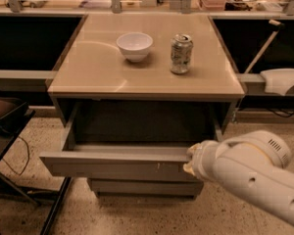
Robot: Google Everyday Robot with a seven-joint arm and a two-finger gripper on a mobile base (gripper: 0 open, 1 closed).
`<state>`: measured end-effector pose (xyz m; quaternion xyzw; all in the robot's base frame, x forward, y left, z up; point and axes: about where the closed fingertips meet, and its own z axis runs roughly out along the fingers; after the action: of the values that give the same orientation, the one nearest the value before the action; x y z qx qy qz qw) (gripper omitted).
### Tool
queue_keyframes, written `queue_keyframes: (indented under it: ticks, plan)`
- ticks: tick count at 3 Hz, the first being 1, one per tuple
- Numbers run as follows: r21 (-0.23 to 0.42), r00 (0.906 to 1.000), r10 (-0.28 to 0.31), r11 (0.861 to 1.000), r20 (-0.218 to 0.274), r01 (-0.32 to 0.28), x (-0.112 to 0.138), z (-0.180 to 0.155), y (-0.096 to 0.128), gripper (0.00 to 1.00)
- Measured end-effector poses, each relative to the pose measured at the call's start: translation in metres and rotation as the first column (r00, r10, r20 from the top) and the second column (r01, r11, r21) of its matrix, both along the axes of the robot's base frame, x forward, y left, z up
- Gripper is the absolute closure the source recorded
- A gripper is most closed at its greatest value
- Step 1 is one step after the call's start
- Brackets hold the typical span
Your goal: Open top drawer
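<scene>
Top drawer point(115, 166) open, end effector point(191, 159) at edge

This looks like a robotics lab or an office workroom, not a home. The hard floor point(29, 214) is speckled, and a loose cable point(18, 161) trails across it on the left. A beige-topped cabinet point(98, 77) of grey drawers stands among long counters, and the back counter point(88, 4) is crowded with small gear and metal posts. A white bowl point(134, 45) and a drink can point(181, 54) sit on the cabinet. A white robot arm point(255, 175) reaches in from the right, its gripper point(191, 161) at the right end of the open top drawer point(112, 165) front.
</scene>
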<state>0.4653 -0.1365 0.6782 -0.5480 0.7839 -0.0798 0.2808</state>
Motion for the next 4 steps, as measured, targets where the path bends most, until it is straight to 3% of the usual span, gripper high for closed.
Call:
queue_keyframes:
  ticks: [1,4]
  plan:
    - [0.0,1.0,0.0,1.0,0.0,0.0,-0.002,0.002,0.0,1.0]
    - [-0.014,0.999,-0.044,0.999,0.01,0.044,-0.037,0.005,-0.008,1.0]
